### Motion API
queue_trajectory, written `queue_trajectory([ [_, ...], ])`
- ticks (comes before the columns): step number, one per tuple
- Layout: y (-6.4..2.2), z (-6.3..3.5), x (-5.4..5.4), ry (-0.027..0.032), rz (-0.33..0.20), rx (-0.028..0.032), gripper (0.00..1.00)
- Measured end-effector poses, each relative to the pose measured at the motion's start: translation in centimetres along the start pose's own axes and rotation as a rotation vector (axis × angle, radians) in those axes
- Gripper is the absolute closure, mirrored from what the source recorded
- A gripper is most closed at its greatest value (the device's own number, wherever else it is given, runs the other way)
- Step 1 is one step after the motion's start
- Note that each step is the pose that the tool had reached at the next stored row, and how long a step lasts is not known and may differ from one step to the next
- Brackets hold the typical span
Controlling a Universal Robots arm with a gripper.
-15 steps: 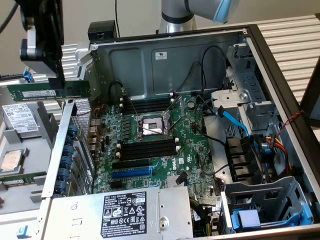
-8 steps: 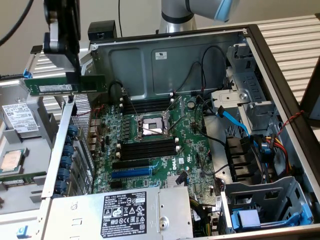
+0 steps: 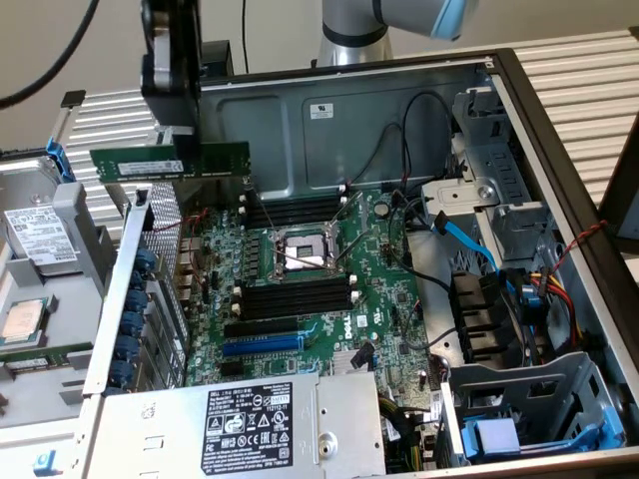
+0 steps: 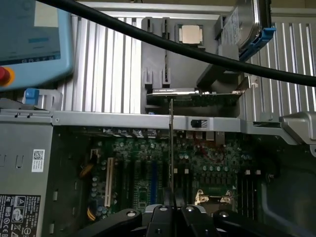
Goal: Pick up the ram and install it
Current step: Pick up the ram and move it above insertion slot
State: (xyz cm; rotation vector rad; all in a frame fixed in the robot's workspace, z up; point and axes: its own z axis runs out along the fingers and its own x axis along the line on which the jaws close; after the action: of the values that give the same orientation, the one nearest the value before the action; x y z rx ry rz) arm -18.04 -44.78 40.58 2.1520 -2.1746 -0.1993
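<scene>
Exterior view showed the ram (image 3: 130, 163) up in the air, lying level with its long edge horizontal, over the side of the open computer case (image 3: 399, 110) at the exterior view's left. It sat in no slot and hung well apart from the motherboard (image 3: 384, 299) below. The gripper (image 3: 190, 158) came down from above with its fingers drawn narrow, pinching the stick near its middle, so green board stuck out on both sides of the fingers.

In the wrist view the ram (image 4: 171, 138) appeared edge-on as a thin line running out from between the gripper (image 4: 173, 205) fingers, with the motherboard (image 4: 143, 173) spread beneath it.

Down on the board, the black memory slots (image 3: 300, 296) lay in rows on either side of the CPU socket (image 3: 303, 249), and the blue expansion slot (image 3: 262, 343) ran nearer the power supply (image 3: 250, 424). Outside the case, at the exterior view's left, a hard drive (image 3: 40, 235) and a loose processor (image 3: 22, 319) rested on a grey holder. A thick black cable (image 4: 207, 58) crossed the wrist view.
</scene>
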Motion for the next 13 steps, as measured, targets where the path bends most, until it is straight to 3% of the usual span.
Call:
queue_trajectory([
  [13, -4.92, -0.68, -0.3, -0.0003, -0.003, 0.0046, 0.88],
])
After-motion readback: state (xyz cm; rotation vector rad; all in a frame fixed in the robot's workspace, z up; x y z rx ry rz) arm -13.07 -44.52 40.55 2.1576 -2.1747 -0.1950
